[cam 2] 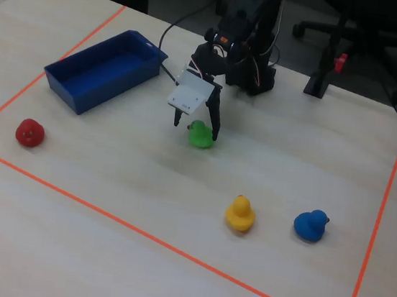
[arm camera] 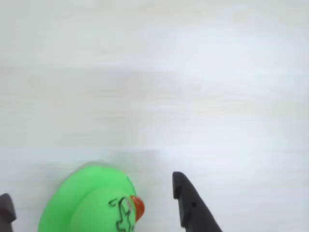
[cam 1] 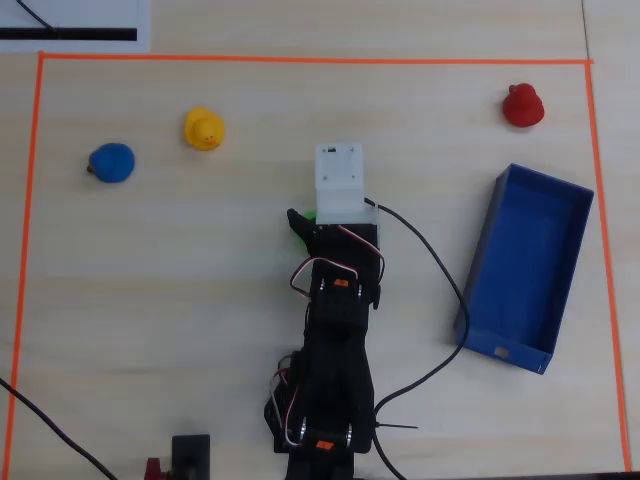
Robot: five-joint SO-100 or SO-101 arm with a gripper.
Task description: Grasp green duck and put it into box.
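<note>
The robot's fingers are hanging spread wide around the green duck sitting mid-surface, holding nothing yet, so closing on it likely comes next, then carrying it to the box.

From overhead we see almost nothing of the small bright green rubber duck: only a sliver shows beside the white camera block on the wrist, which covers the rest. The black two-finger gripper is mostly hidden there too, so we cannot tell from that view how its jaws stand. In the wrist view the duck is cut off by the bottom edge, its lower body out of frame, and the left finger is only a dark scrap at the corner. In the fixed view the duck's face is too small to read, and the arm's base runs past the top edge.
</note>
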